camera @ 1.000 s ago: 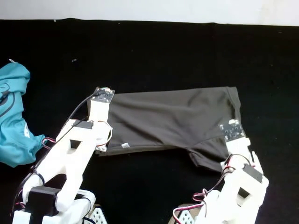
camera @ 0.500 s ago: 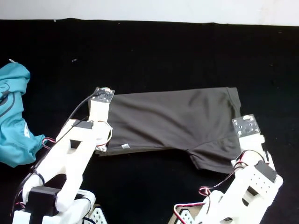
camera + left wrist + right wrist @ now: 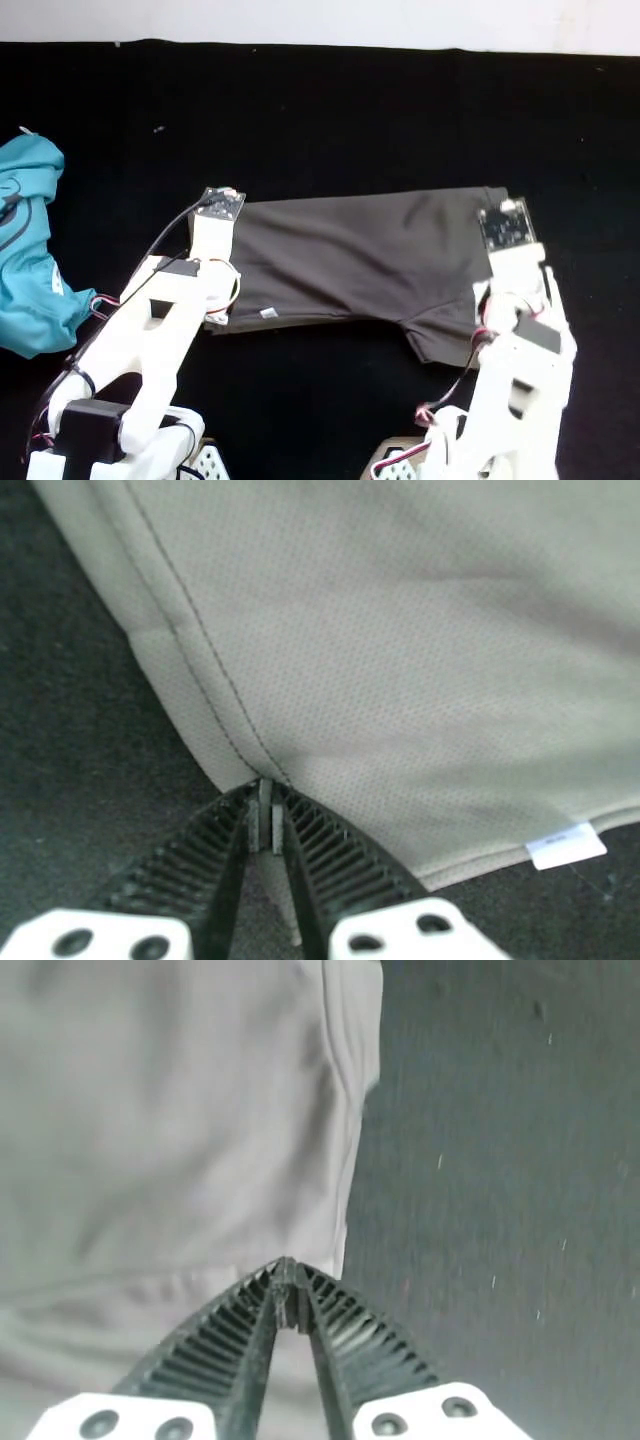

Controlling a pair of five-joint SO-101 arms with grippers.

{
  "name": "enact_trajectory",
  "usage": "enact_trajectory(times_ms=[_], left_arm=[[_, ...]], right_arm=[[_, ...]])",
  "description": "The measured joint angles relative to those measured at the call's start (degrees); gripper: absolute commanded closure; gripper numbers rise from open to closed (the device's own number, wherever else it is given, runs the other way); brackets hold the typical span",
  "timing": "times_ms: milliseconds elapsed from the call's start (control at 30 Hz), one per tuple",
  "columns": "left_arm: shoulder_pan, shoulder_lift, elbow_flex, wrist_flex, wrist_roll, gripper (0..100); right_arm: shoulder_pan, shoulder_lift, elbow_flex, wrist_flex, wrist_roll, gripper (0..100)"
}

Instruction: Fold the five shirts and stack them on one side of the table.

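Hiding shirt [image 3: 360, 255] sleeve edge: right arm [image 3: 517, 345]

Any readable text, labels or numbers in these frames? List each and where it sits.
Nothing is legible.
White tag on the hem of the dark shirt: any print is too small to read.
Teal shirt: dark marking, not readable as text.

Black table [image 3: 330, 110], a spread dark grey shirt [image 3: 360, 260] mid-surface, a crumpled teal shirt [image 3: 30, 250] at its left edge.
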State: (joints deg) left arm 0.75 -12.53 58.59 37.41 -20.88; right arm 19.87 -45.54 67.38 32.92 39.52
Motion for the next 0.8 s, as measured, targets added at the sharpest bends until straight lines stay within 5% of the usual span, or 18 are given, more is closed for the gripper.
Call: enact_trajectory(times_ms=[500,800], left_arm=[[0.0,0.0,0.0,0.0,0.0,99],[0.0,0.0,0.0,-0.1,0.0,99]], right_arm=[[-1.0,57.7,-43.0,-2.8,-0.5,99.2],[-1.5,74.4,-62.7,-2.0,-0.5,99.2]])
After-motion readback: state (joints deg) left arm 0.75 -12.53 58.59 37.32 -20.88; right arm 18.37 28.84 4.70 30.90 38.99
